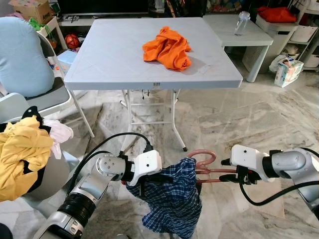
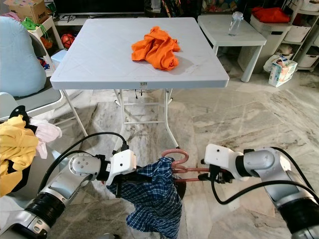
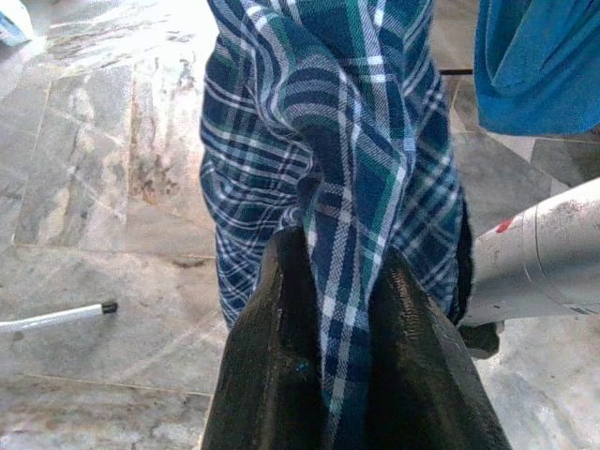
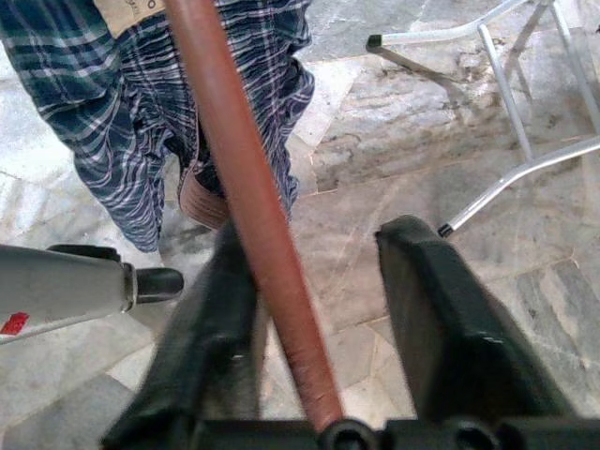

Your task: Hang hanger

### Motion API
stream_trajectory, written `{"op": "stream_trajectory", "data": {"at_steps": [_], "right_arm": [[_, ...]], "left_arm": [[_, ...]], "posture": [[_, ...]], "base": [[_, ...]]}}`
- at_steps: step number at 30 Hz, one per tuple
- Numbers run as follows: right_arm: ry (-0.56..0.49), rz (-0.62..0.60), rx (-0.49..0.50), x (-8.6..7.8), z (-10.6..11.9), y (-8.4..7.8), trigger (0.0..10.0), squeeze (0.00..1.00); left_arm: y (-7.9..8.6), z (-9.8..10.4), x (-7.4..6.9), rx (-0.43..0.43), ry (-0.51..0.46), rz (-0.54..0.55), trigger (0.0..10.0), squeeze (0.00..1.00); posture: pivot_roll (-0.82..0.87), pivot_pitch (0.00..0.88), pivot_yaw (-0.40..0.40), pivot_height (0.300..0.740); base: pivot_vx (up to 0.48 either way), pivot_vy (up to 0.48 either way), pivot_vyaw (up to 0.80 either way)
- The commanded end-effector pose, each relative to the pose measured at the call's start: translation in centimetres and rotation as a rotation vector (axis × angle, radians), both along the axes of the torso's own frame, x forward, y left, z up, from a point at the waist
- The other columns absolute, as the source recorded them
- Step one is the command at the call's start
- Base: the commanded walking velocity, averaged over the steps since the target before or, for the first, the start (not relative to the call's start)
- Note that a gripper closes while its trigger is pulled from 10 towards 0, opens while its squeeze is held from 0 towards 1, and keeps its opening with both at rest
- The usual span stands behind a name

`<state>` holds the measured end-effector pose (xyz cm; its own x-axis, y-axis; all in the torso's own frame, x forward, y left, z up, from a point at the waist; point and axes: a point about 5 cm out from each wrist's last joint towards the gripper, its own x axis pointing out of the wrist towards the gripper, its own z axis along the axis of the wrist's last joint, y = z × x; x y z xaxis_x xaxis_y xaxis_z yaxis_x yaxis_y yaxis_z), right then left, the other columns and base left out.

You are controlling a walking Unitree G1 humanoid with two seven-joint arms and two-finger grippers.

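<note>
We hold a reddish-brown hanger with a curved hook (image 1: 205, 164) low over the marble floor (image 1: 239, 124), between our two grippers, with a blue-and-green plaid cloth garment (image 1: 172, 199) draped on it. The left gripper (image 3: 342, 309) is clamped on a fold of that plaid cloth; in the left wrist view the fabric runs straight down between the two black fingers (image 3: 272, 356) with no gap to either side. The right gripper (image 4: 323, 309) has its fingers parted around the hanger's bar — the bar lies against one finger and stands clear of the other, so we judge this a loose cradle, not a firm pinch. The hook curls upward just beyond the right gripper, on the side toward the left one.

Ahead of both grippers, well apart from them, stands a grey square folding table (image 1: 114, 55) with a crumpled orange garment (image 1: 168, 47) on top. Beside the left arm sits a pile of yellow clothing (image 1: 22, 149).

We take the step in hand to be putting the garment onto the hanger, whose right half is still bare. No rail is visible here, and the next move calls for getting the garment over the hanger's bare right end — while keeping the cloth from sliding off
</note>
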<state>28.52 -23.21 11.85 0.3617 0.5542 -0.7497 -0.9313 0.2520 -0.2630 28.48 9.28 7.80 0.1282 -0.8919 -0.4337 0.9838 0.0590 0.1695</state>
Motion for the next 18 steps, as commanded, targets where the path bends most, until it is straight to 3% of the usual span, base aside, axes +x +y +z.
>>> {"op": "stream_trajectory", "data": {"at_steps": [1,11,18], "right_arm": [[-0.019,-0.003,-0.006,0.31,0.58,-0.23,0.0,0.00],[0.079,0.069,0.001,-0.59,0.74,-0.39,0.0,0.00],[0.083,0.065,0.017,-0.54,0.63,-0.24,0.0,0.00]], "left_arm": [[-0.27,0.44,0.28,0.011,-0.031,-0.021,0.0,0.00],[-0.23,0.21,0.46,0.022,-0.033,-0.024,0.0,0.00],[-0.20,0.14,0.55,0.023,-0.039,-0.022,0.0,0.00]], "posture": [[0.01,0.038,-0.008,0.740],[0.01,0.037,-0.005,0.740],[0.01,0.037,-0.005,0.740]], "base": [[0.000,0.000,0.00],[0.000,0.000,0.00],[0.000,0.000,0.00]]}}
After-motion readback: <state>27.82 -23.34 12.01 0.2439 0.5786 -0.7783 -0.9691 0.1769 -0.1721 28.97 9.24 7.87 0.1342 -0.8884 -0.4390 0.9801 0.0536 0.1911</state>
